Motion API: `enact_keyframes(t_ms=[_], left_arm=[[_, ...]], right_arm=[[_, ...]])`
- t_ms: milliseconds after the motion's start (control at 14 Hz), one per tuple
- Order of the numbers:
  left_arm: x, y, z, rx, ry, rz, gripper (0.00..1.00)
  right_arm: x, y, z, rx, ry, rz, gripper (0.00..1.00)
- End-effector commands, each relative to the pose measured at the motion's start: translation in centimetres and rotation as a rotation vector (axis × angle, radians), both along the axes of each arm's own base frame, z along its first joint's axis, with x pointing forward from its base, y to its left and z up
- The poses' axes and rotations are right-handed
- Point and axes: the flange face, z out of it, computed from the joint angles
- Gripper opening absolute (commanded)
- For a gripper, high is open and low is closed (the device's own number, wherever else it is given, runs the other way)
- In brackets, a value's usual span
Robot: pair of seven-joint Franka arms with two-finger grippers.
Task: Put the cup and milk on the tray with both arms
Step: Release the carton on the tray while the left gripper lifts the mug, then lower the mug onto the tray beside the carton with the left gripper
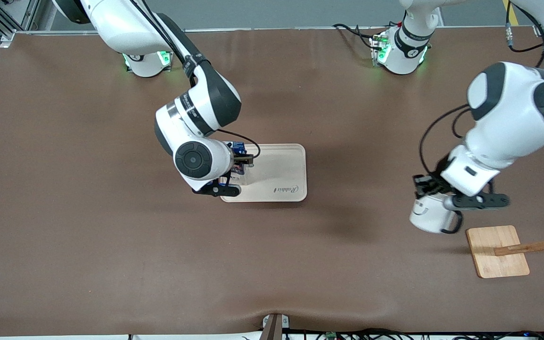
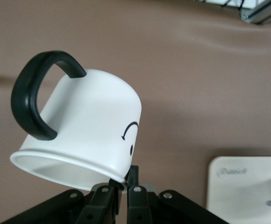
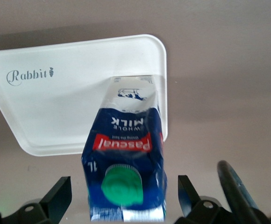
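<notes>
The blue milk carton (image 3: 126, 154) with its green cap (image 3: 121, 186) stands upright on the cream tray (image 1: 281, 174), at the tray's end toward the right arm. My right gripper (image 3: 124, 184) is open around the carton's top, with a gap on each side. In the front view the right wrist hides most of the milk (image 1: 239, 148). My left gripper (image 2: 124, 184) is shut on the rim of the white smiley cup (image 2: 89, 126). It holds the cup (image 1: 430, 215) tilted in the air, over the bare table toward the left arm's end. The tray (image 2: 243, 186) is well apart from the cup.
A small wooden board (image 1: 496, 250) with a pegged wooden stand (image 1: 536, 245) lies beside the held cup, nearer the front camera. The brown table mat (image 1: 111, 236) has a raised wrinkle at its front edge.
</notes>
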Motion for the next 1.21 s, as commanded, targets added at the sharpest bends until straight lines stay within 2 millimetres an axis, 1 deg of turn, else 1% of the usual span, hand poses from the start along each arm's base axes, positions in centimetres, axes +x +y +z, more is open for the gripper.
enact_keyframes(t_ms=[0, 71, 143, 214, 357, 429, 500, 643, 714, 786, 857, 929, 1071, 1143], left_arm=[[-1.9, -7.0, -0.2, -0.019, 0.094, 0.078, 0.0], [-2.5, -9.0, -0.8, -0.021, 0.124, 0.138, 0.0], [-3.2, -10.9, -1.0, -0.028, 0.146, 0.209, 0.0], [-3.2, -12.0, -1.7, -0.035, 0.171, 0.279, 0.0], [-3.5, -15.5, -2.3, -0.056, 0.2, 0.34, 0.0], [-3.4, -16.9, -2.6, -0.068, 0.213, 0.377, 0.0], [-3.4, -18.1, -3.8, -0.068, 0.246, 0.433, 0.0], [-3.3, -20.8, -5.0, -0.092, 0.294, 0.542, 0.0], [-3.0, -21.8, -5.5, -0.109, 0.317, 0.602, 0.0], [-2.8, -22.7, -6.2, -0.125, 0.345, 0.663, 0.0], [-2.9, -23.6, -7.1, -0.138, 0.376, 0.712, 0.0], [-2.7, -23.9, -7.9, -0.163, 0.402, 0.759, 0.0], [-2.2, -24.5, -9.1, -0.241, 0.487, 0.85, 0.0], [-2.0, -24.7, -9.7, -0.278, 0.53, 0.888, 0.0]], right_arm=[[1.0, -2.1, 4.1, -0.034, -0.007, 0.012, 1.0], [1.4, -3.4, 5.7, -0.079, -0.054, 0.015, 1.0], [1.4, -4.2, 7.3, -0.098, -0.079, 0.016, 1.0], [1.4, -5.8, 9.1, -0.104, -0.077, -0.002, 1.0], [2.5, -11.0, 12.6, -0.11, -0.088, -0.076, 1.0], [2.1, -12.3, 14.3, -0.118, -0.088, -0.092, 1.0], [2.0, -13.9, 16.0, -0.136, -0.108, -0.107, 1.0], [1.4, -16.0, 19.6, -0.126, -0.164, -0.09, 1.0], [1.1, -17.3, 20.9, -0.119, -0.181, -0.091, 1.0], [1.3, -19.4, 22.1, -0.088, -0.181, -0.118, 1.0], [1.2, -21.7, 22.5, -0.045, -0.134, -0.157, 1.0], [0.4, -22.5, 23.5, -0.025, -0.116, -0.162, 1.0], [-0.1, -23.6, 24.9, -0.027, -0.141, -0.158, 1.0], [-0.2, -25.4, 25.7, -0.053, -0.159, -0.165, 1.0]])
